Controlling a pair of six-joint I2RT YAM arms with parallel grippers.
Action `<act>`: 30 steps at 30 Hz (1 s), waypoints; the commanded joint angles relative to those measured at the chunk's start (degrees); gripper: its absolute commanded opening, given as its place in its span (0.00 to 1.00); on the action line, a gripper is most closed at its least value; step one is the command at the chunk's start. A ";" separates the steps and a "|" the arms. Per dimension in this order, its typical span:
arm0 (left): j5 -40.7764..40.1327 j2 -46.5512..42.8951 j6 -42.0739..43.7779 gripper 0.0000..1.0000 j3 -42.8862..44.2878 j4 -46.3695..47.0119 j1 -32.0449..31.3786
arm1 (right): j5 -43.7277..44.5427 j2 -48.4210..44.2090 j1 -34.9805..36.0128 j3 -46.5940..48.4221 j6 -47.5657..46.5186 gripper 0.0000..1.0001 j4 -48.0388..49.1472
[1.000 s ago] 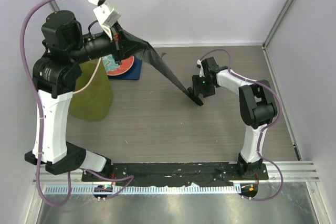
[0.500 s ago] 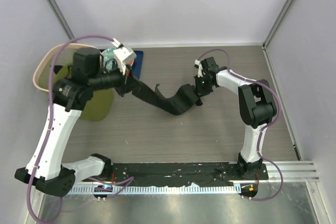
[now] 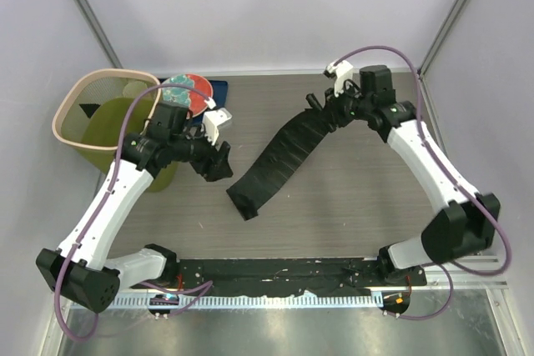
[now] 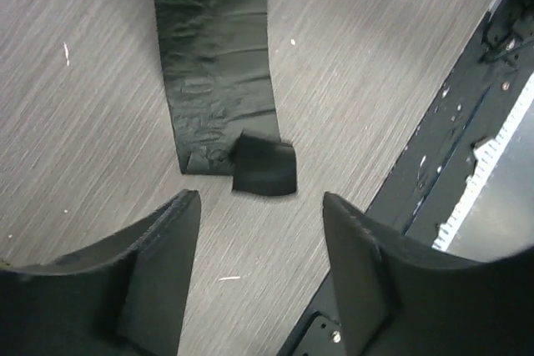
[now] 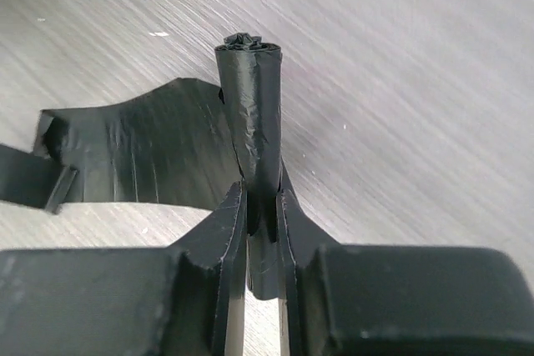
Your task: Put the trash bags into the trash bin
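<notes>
One of the trash bags (image 3: pixel 279 160), a long strip of wrinkly black film, stretches diagonally across the table. Its folded lower end (image 4: pixel 263 164) lies on the wood. My right gripper (image 3: pixel 325 110) is shut on the rolled upper end (image 5: pixel 250 97), which sticks out past the fingertips of the gripper (image 5: pixel 260 193). My left gripper (image 3: pixel 219 162) hovers open just left of the bag's lower end, and nothing sits inside this gripper (image 4: pixel 260 202). The olive-green trash bin (image 3: pixel 62 118) with its pale rim stands at the far left, behind the left arm.
A round red-and-teal plate (image 3: pixel 188 89) rests on a dark blue mat (image 3: pixel 219 89) just right of the bin. The black base rail (image 3: pixel 284 271) runs along the near edge and also shows as the rail (image 4: pixel 467 122) in the left wrist view. Walls close in on three sides.
My left gripper has let go of the bag and opened, dropping toward the table. The right arm has lifted the bag's end straight up, pulling the strip out straight.
</notes>
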 commanded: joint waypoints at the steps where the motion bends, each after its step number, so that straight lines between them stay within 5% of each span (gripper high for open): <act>1: 3.91 -0.89 -2.15 0.72 1.24 10.73 0.34 | -10.47 -8.00 0.25 0.50 -9.43 0.01 -3.69; 3: 7.24 -1.50 -2.69 0.73 0.72 16.79 0.34 | -12.59 -9.51 0.25 1.73 -11.89 0.01 -7.63; 4: 8.65 -2.29 -2.16 0.96 -0.15 19.86 0.34 | -13.73 -10.12 0.25 3.22 -12.42 0.01 -8.88; 6: 11.38 -5.80 -1.46 1.00 -5.24 31.19 0.25 | -16.98 -11.18 0.16 4.98 -14.00 0.01 -13.08; 9: 14.53 -7.66 -3.11 1.00 -10.44 44.30 0.07 | -21.73 -12.85 0.34 7.10 -15.32 0.01 -17.40; 16: 20.70 6.04 -6.02 1.00 -2.19 47.39 -6.25 | -28.94 -16.37 2.00 6.92 -10.95 0.01 -17.86; 24: 21.04 12.37 -9.35 1.00 -3.06 59.25 -14.08 | -35.00 -17.42 3.59 1.40 0.05 0.01 -10.74; 26: 23.24 13.17 -11.37 0.94 -3.33 61.73 -15.22 | -36.15 -17.07 3.76 0.34 2.33 0.01 -8.99; 30: 24.39 14.58 -13.14 0.65 -4.11 61.55 -16.28 | -38.26 -17.33 3.76 -1.77 4.62 0.01 -6.79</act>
